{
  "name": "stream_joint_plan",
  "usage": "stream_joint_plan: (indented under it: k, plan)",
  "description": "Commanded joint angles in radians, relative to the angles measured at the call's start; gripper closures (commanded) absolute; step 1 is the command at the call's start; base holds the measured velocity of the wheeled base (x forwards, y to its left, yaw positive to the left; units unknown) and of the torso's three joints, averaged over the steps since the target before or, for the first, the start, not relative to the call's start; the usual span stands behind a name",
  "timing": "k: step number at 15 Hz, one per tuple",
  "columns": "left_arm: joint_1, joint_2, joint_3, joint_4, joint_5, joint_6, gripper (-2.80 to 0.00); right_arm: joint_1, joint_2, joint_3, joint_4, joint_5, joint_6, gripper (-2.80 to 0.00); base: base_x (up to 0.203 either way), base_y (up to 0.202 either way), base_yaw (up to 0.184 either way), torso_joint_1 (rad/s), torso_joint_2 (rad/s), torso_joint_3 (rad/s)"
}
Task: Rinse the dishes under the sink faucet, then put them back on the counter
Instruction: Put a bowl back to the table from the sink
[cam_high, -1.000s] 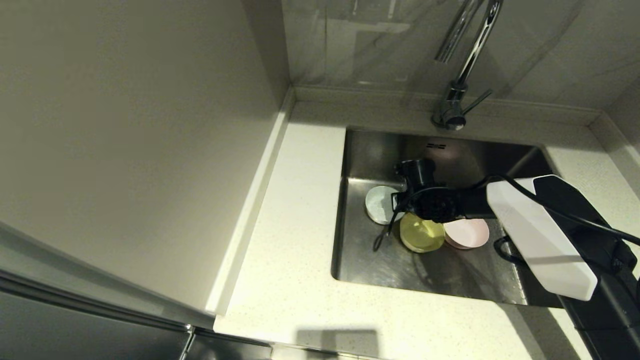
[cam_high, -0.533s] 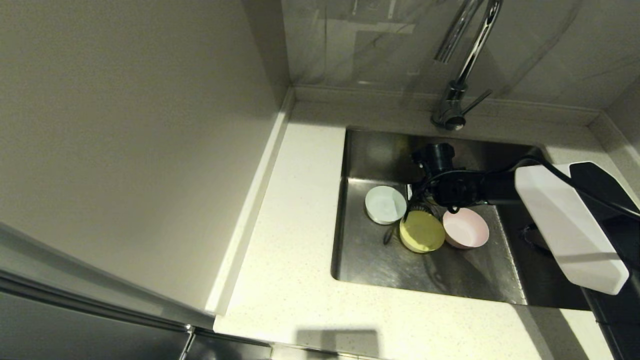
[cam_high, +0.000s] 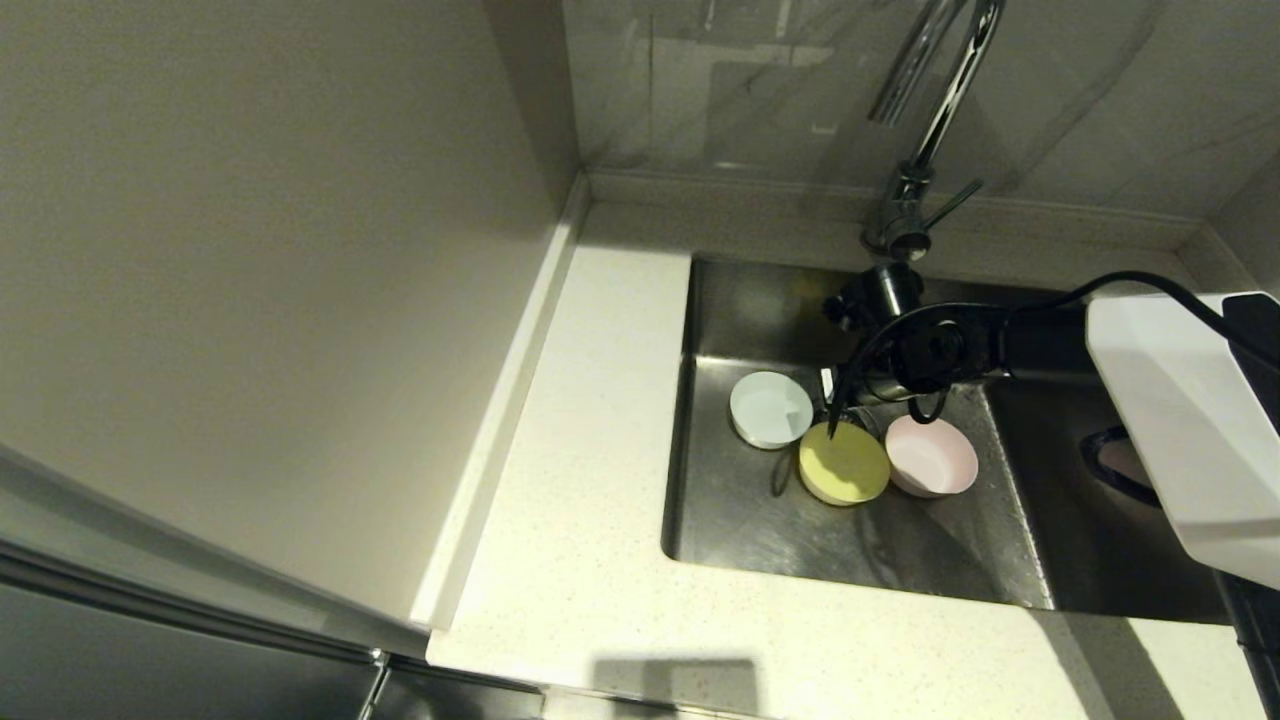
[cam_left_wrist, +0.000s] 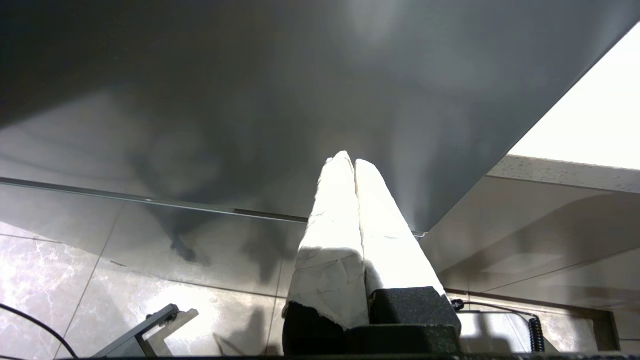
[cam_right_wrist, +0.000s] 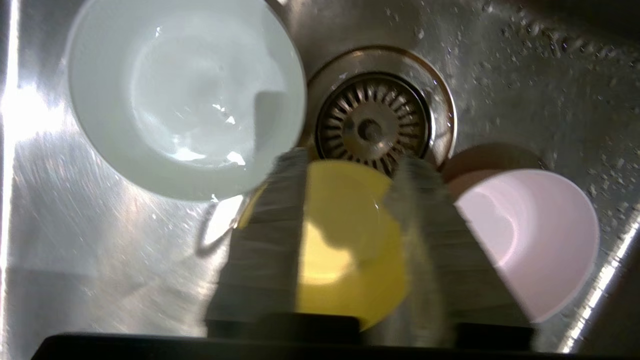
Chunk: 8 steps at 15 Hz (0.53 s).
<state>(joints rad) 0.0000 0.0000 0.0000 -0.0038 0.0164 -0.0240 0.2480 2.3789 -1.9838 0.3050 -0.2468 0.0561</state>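
We note, from the desk (cam_high: 600, 560) edge inward, three bowls on the sink (cam_high: 900, 560) floor: yellow bowl (cam_high: 843, 463), pink bowl (cam_high: 932, 457), white bowl (cam_high: 770, 409). Right hand (cam_right_wrist: 350, 200) hovers above the yellow one, fingers parted, holding nothing. Step: choosing a bowl to rinse; next, descend, grip its rim, lift toward the faucet (cam_high: 925, 150). A second ago it sat lower, closed. Left hand (cam_left_wrist: 348, 162) parked, shut.

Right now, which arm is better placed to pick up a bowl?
The right. Its right gripper hangs open above the yellow bowl in the sink; the left gripper points elsewhere.
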Motion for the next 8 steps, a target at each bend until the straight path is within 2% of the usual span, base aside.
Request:
stream_joint_plan:
  k: [1,3,8]
  plan:
    - [0.000,-0.002,0.000,-0.001,0.000,-0.001,0.00,0.008,0.025,0.000,-0.048,-0.001,0.003,-2.80,0.000,0.000,0.000,0.000,0.00,0.000]
    - [0.000,-0.002,0.000,-0.001,0.000,-0.001,0.00,0.011,0.055,0.000,-0.098,-0.003,0.002,-2.80,0.000,0.000,0.000,0.000,0.00,0.000]
    - [0.000,-0.002,0.000,-0.001,0.000,-0.001,0.00,0.022,0.103,0.000,-0.103,-0.002,0.033,-2.80,0.000,0.000,0.000,0.000,0.00,0.000]
